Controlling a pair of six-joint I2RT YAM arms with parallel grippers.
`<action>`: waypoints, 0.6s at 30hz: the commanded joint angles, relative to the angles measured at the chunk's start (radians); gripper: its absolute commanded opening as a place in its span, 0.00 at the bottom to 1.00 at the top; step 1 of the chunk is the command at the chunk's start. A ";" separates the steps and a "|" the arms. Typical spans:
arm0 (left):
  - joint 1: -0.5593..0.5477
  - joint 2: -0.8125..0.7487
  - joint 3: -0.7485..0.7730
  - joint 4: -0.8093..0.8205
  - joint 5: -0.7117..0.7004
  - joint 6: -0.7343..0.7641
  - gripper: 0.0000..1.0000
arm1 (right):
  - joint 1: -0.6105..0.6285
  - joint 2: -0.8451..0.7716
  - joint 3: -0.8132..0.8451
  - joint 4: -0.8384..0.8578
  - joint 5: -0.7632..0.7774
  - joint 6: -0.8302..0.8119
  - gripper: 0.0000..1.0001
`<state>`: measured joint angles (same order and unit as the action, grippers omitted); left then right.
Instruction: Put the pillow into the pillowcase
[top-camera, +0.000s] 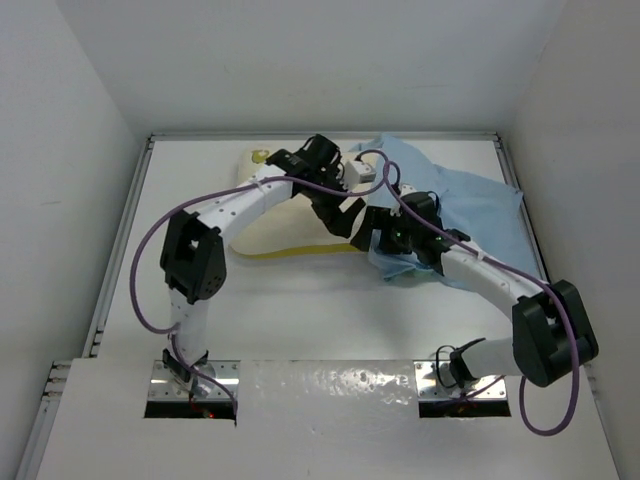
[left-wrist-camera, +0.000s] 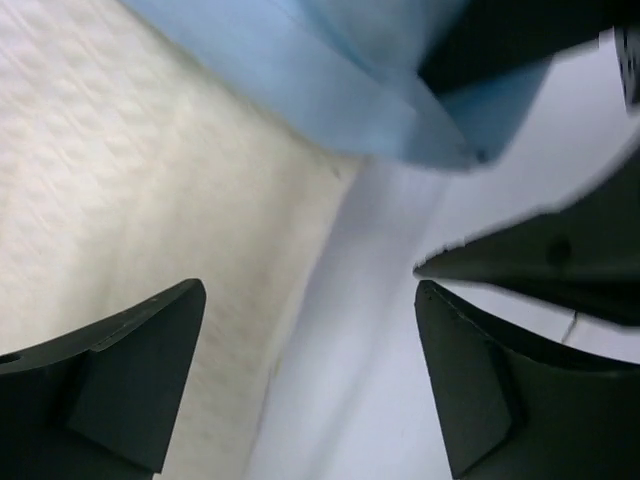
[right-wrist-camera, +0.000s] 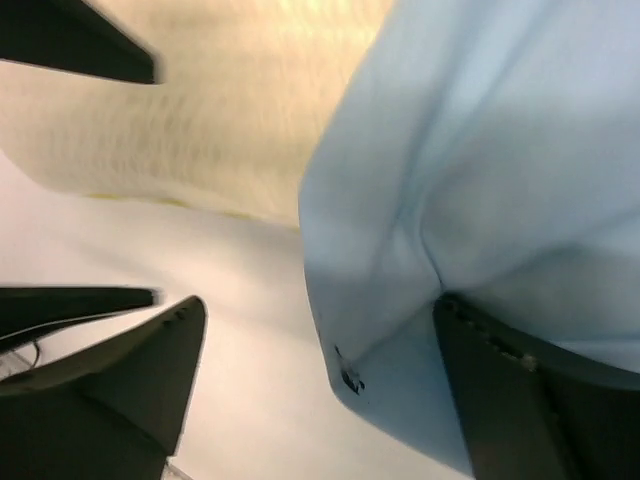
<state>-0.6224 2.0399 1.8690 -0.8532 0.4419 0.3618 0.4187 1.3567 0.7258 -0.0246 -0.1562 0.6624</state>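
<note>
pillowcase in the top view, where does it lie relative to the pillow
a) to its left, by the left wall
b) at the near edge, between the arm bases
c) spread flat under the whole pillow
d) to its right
d: in the top view the light blue pillowcase lies bunched on the right side of the table, and the cream pillow sits to its left.

From above, the left arm (top-camera: 250, 200) covers much of the pillow (top-camera: 290, 228), whose corner emblem (top-camera: 260, 156) is too small to read; the right arm (top-camera: 480, 275) hides the near edge of the pillowcase (top-camera: 480, 205); both wrist views are blurred (the left more so), and the pillowcase runs off their top edges.
</note>
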 joint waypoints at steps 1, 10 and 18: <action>0.075 -0.115 -0.077 -0.075 0.077 0.115 0.85 | 0.006 -0.056 0.099 -0.168 0.010 -0.124 0.99; 0.374 -0.169 -0.047 0.163 -0.317 -0.032 0.85 | -0.014 -0.009 0.328 -0.294 0.228 -0.152 0.48; 0.489 0.138 0.056 0.165 -0.518 -0.159 0.85 | -0.041 0.355 0.543 -0.229 0.562 -0.028 0.23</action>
<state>-0.0822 2.1349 1.9778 -0.7113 0.0257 0.2489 0.3779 1.6192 1.2205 -0.2638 0.2386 0.5655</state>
